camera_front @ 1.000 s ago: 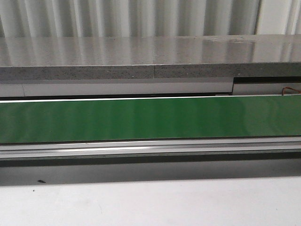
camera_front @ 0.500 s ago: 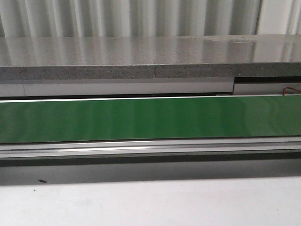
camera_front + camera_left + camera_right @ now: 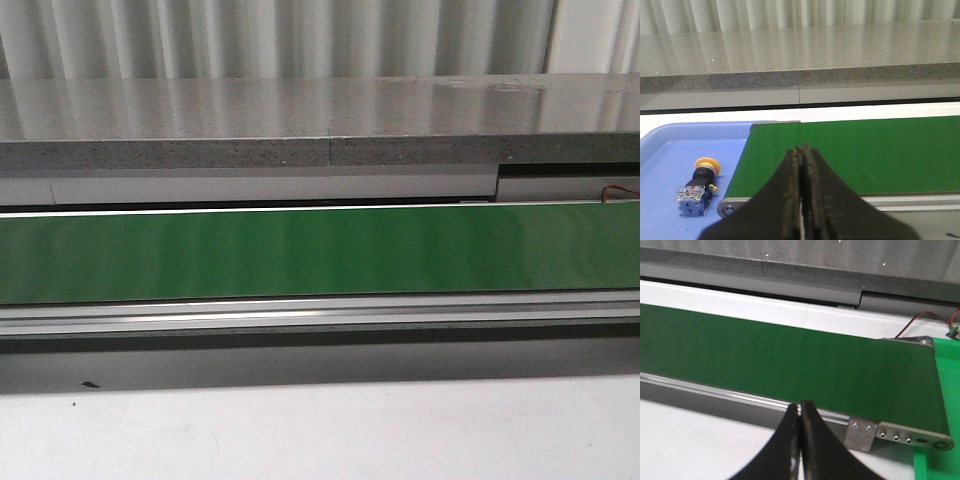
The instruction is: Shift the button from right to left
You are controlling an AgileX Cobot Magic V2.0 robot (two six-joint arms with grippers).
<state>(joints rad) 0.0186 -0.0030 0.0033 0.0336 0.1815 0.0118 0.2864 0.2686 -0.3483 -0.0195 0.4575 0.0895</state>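
I see the button point(image 3: 697, 184) (glossy yellow cap, boxy block) lying in the blue tray point(image 3: 670, 150); both claws, left gripper point(image 3: 802, 150) and right gripper point(image 3: 799, 407), pressed together, empty.

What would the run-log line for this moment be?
button: lying in blue tray, beside the belt end | green belt: no item seen | left claw: shut, holding nothing | right claw: shut, holding nothing

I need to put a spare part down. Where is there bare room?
The green belt is bare along its visible length. The blue tray off its end is open around the button. Both hands, left and right, hang shut at the belt's near rail.
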